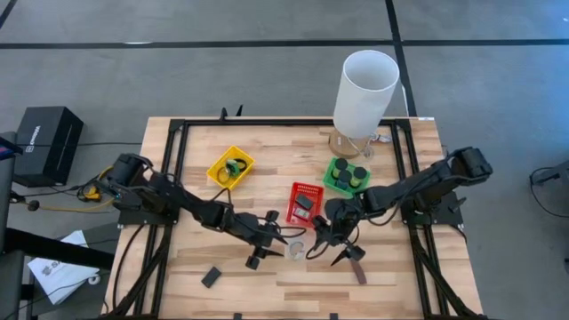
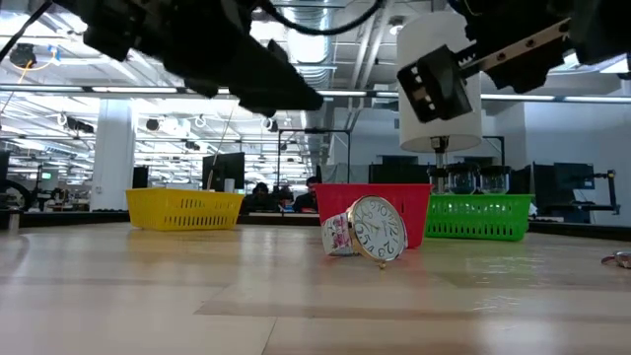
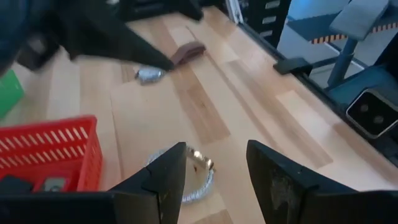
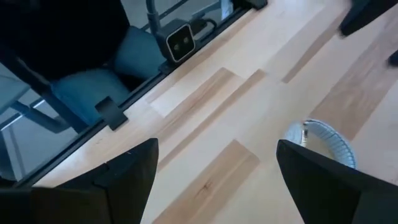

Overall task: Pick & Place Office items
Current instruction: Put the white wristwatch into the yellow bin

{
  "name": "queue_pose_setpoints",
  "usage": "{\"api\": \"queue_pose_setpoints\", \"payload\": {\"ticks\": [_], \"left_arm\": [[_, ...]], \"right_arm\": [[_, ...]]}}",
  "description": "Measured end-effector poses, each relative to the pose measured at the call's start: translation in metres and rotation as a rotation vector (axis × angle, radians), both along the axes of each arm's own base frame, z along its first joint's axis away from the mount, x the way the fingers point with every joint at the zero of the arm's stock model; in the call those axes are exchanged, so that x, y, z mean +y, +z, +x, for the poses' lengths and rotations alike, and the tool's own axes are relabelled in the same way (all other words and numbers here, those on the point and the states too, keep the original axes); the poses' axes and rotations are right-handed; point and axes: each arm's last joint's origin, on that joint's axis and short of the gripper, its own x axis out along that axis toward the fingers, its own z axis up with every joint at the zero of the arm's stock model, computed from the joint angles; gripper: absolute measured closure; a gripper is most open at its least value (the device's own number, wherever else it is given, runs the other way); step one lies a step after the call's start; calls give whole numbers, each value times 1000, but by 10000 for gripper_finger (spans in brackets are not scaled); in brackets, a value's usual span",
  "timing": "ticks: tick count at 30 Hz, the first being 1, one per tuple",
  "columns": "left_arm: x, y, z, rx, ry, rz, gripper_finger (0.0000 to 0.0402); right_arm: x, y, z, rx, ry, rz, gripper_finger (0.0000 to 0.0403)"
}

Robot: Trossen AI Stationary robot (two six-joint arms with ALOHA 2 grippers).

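Watch [image 2: 378,232] fronts red basket [image 2: 414,200]; yellow basket [image 2: 184,208], green basket [image 2: 477,217] flanking.

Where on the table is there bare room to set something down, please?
Free: the wood left of the yellow basket, and the front right corner beyond the watch strap. The front left is bare apart from a black rectangle. Crowded: the middle, where the left gripper and right gripper hang open by the red basket and green basket.

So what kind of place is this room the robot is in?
Probably a big open lab or workshop. Long ceiling lights and ducts run overhead, people sit at desks with monitors beyond the wooden table, and the floor is bare grey concrete.
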Motion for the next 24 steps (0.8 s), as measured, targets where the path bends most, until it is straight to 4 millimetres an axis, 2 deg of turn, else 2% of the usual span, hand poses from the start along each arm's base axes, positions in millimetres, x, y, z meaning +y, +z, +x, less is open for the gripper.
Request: {"api": "queue_pose_setpoints", "payload": {"ticks": [4,8,14,19,24], "left_arm": [[0,5,-1,-16,0,-6,241],[1,5,-1,-13,1,-5,247],[1,8,-3,16,25,-49,252],[11,30,-18,57,38,-34,260],[20,64,-38,13,46,-53,270]], "right_arm": [[2,-9,5,-3,-5,-13,85],[-4,-15,11,0,-83,-74,85],[-8,-4,20,-51,-127,-92,85],[-7,-2,23,-120,-148,-197,85],[-3,-2,21,-164,-111,-265,85]]}}
